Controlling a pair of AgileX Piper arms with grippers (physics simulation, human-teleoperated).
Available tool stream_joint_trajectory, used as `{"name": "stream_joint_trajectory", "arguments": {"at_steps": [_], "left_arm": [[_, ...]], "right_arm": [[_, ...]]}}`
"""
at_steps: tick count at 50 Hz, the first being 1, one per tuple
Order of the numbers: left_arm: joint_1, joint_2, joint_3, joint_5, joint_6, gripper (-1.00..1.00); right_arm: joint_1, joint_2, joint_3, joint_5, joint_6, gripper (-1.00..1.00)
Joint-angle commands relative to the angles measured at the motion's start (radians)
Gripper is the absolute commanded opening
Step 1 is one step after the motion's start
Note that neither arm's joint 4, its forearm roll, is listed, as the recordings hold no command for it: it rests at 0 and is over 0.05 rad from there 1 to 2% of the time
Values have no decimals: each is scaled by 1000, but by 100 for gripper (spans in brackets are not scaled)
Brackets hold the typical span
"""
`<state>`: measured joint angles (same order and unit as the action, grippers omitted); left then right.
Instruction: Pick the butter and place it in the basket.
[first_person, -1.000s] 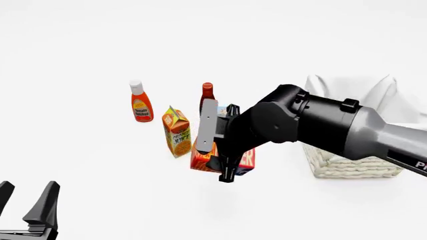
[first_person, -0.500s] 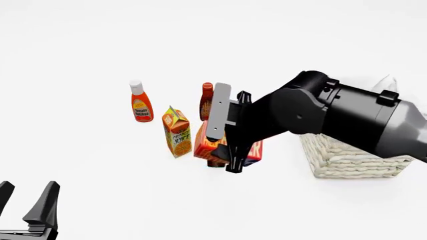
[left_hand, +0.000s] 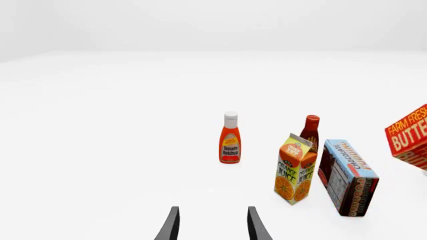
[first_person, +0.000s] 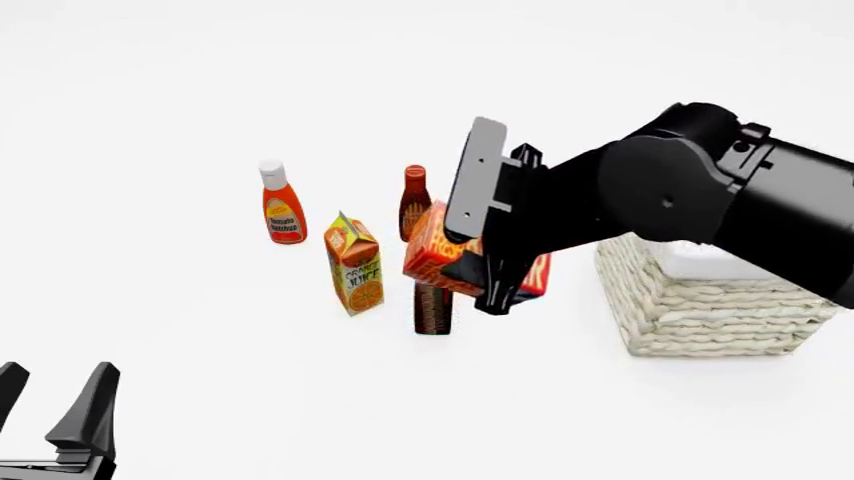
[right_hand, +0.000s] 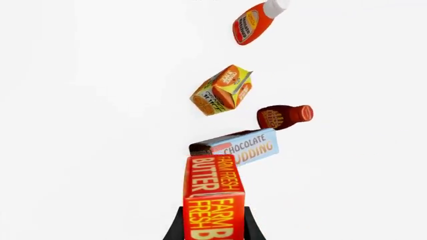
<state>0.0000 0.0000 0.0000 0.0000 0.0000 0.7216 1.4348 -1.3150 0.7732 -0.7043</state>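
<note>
The butter (first_person: 434, 250) is up off the table, held in the right gripper (first_person: 491, 290). The two fingers are closed on its sides, and the box hangs tilted between them. In the right wrist view the butter (right_hand: 213, 197) fills the space between the dark fingers (right_hand: 175, 227), and you can read "FARM FRESH BUTTER" on it.

Just under the gripper stands the chocolate pudding box (first_person: 433, 307), on the table. A little past the gripper to the left is the orange juice carton (first_person: 354, 264). Behind the butter is a dark red bottle (first_person: 414, 200). Farther left is the ketchup bottle (first_person: 280, 204).

To the right of the gripper, under the arm, is the basket (first_person: 707, 305). It is white and woven, with white cloth in it. The arm hides most of its inside, so I cannot tell what is in it. The butter is near the basket but not over it.

The left gripper (first_person: 51, 415) sits low and near, well apart from everything. Its fingers are spread, with nothing between them.

The left wrist view shows the butter (left_hand: 408, 136) at its edge, floating higher than the pudding box (left_hand: 347, 177), the juice carton (left_hand: 294, 168) and both bottles. That view and the right wrist view do not show the basket. Only the front view does.
</note>
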Motion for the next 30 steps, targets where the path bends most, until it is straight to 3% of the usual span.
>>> {"name": "stream_joint_trajectory", "arguments": {"at_steps": [1,30], "left_arm": [[0,0,0,0,0,100],[0,0,0,0,0,100]], "right_arm": [[-44,-54,-3,-17,20,-100],[-135,-120,-26,-41,49,-100]]}}
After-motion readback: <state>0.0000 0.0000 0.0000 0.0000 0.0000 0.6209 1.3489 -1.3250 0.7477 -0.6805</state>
